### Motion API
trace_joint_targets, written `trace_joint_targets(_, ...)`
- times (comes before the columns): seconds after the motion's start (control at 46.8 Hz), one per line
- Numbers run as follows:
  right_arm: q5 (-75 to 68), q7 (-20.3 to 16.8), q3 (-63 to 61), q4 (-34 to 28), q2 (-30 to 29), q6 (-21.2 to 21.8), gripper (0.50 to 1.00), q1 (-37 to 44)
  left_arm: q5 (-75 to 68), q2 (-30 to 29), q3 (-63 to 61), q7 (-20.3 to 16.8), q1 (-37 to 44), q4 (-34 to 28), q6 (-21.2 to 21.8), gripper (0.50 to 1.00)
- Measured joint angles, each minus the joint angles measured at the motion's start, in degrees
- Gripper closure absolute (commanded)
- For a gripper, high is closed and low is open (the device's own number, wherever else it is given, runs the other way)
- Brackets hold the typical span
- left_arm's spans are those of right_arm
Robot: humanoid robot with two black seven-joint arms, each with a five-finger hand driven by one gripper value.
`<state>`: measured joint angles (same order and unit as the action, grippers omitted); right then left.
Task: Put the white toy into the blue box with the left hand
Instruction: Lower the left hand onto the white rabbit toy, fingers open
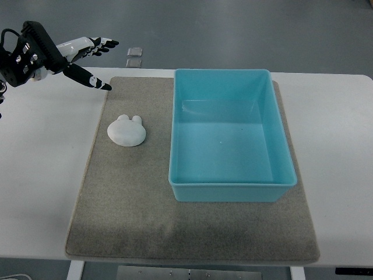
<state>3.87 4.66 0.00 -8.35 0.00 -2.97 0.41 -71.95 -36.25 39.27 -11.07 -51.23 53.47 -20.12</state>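
- Carrying everything is the table [46, 175], white and broad; nothing on it blocks a path from the upper left corner down to the work area, so I would judge a straight, slow approach safe.
- Lying on the table is a grey mat [128, 221]; its rough surface should keep the toy from sliding when fingers close on it, though fingertips could drag on the weave if they come in too low.
- Sitting on the right half of the mat is the blue box [280, 186], empty, open on top, walls upright; its left wall is the one to clear, so the carry should rise above that rim before crossing, then release over the middle of the floor.
- Hovering at the upper left, over the table edge and just beyond the mat's corner, is the left hand [78, 55]; fingers are spread and extended, holding nothing; thumb points down toward the mat; it is well apart from the toy, so the step in hand is the reach.
- Resting on the mat, left of the box and apart from its wall, is the toy [126, 130], white, low, rounded, with two small ears at its far edge; a grasp from above, across its narrower span, looks best; the dome could slip from a shallow pinch, so seat the fingers low on its sides.
- Showing nowhere is the right arm.
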Motion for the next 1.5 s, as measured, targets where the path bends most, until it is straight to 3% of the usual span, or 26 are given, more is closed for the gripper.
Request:
trace_joint_targets(0.364,0.0,0.0,0.0,0.0,0.0,0.0,0.564,0.0,-5.9,-4.5,-3.3,4.2,-0.1,13.1,0.1,0.527)
trace_joint_targets(0.834,0.0,0.0,0.0,0.0,0.0,0.0,0.564,0.0,-10.8,-9.1,-2.9,6.2,-0.2,20.0,-4.0,0.529)
trace_joint_targets(1.048,0.0,0.0,0.0,0.0,0.0,0.0,0.564,0.0,-10.5,-11.9,-2.3,6.8,0.2,22.9,-7.7,0.546)
trace_joint_targets(1.497,0.0,0.0,0.0,0.0,0.0,0.0,0.564,0.0,-9.8,-12.4,-3.3,6.8,2.2,27.2,-8.8,0.609)
